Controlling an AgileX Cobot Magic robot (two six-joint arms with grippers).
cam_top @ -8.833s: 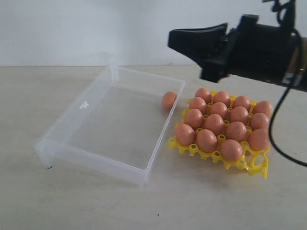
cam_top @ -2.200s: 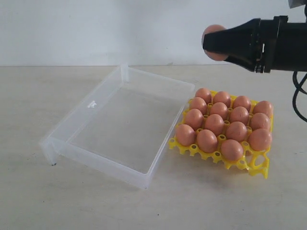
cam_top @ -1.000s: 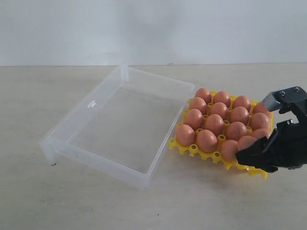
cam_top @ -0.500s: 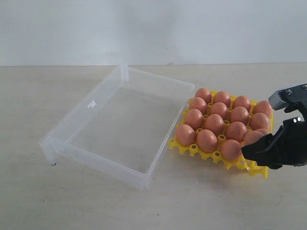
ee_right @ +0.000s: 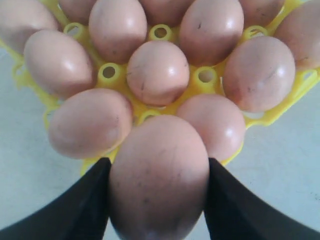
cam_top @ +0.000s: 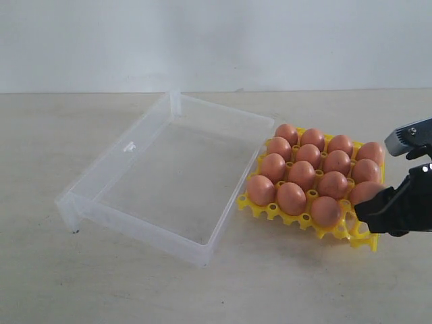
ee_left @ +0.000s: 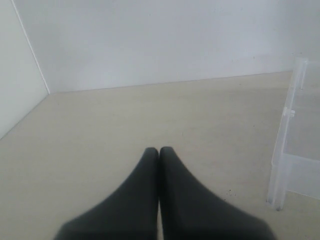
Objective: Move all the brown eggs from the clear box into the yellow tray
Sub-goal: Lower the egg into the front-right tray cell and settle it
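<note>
**Right tool gripping an egg at the tray corner, left tool closed**

- Right wrist view only: right tool (ee_right: 158, 170) has both fingers clamped on one brown egg (ee_right: 159, 185) at a corner of the yellow tray (ee_right: 109, 73). The other brown eggs (ee_right: 157, 72) are packed in the cells behind it. Can't tell if the held egg is seated or just above its cell.
- Exterior view: the same tool comes in low from the right edge and covers the tray's near-right corner, so the grip itself is mostly hidden.
- Left wrist view only: left tool (ee_left: 159, 151) has its fingers pressed together, holding nothing, over bare surface. A corner of the clear box (ee_left: 280, 170) is off to one side.
- Clear box, exterior view: bare floor showing, its long wall just beside the tray's left edge.
- Surface (cam_top: 223, 290): pale beige, matte. Plain white wall (cam_top: 202, 40) behind it.
- Open room: wide bare strip in front of box and tray, more to the box's left.
</note>
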